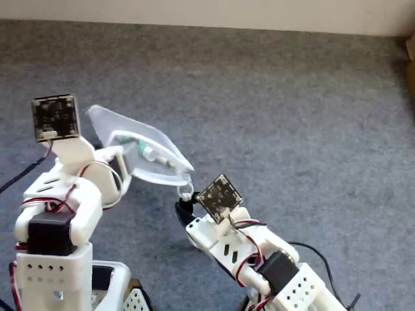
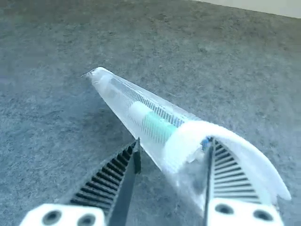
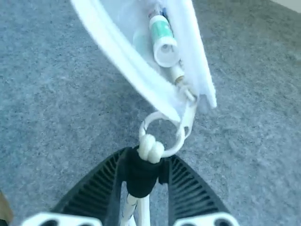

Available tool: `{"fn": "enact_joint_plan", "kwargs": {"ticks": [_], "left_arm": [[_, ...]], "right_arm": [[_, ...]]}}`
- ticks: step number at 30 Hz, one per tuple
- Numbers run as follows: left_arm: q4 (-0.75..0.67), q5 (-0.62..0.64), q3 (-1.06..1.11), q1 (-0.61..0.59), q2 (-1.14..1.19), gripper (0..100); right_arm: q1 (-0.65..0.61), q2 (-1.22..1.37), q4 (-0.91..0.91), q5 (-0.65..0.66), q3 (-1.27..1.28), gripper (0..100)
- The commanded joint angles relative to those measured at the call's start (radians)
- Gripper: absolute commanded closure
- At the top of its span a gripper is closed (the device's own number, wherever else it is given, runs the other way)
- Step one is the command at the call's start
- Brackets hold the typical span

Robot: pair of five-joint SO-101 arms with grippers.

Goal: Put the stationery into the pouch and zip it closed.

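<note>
Closest up, the right hand [image 3: 146, 162] is pressed together on the dark sleeve of the pull cord [image 3: 150, 149], whose white knot sits just at its fingertips and loops through the ring [image 3: 143, 126] of the zip slider. From there the pouch [image 1: 139, 139] hangs lifted off the grey carpet [image 1: 292, 97], its long axis running from the slider end by the right hand up and away to a pointed corner past the left arm. At the slider end the two white zip edges stand apart, with a green-banded white tube [image 3: 162, 35] lying lengthwise between them. The left hand [image 2: 173, 143] moves at the pouch's open side, its fingers part open and not gripping it. What else lies inside is hard to make out through the clear wall, and the right wrist view cuts off the far corner
</note>
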Motion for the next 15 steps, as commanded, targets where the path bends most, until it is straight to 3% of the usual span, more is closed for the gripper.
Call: {"fn": "enact_joint_plan", "kwargs": {"ticks": [1, 8, 15], "left_arm": [[-0.018, -0.072, -0.012, 0.117, -0.004, 77], [-0.037, -0.229, 0.002, 0.291, -0.004, 77], [-0.074, -0.348, 0.074, 0.383, -0.004, 77]], "right_arm": [[-0.019, -0.067, 0.025, 0.061, 0.008, 99.3], [-0.019, -0.094, 0.041, 0.072, 0.019, 99.3], [-0.015, -0.094, 0.041, 0.071, 0.019, 99.3]]}}
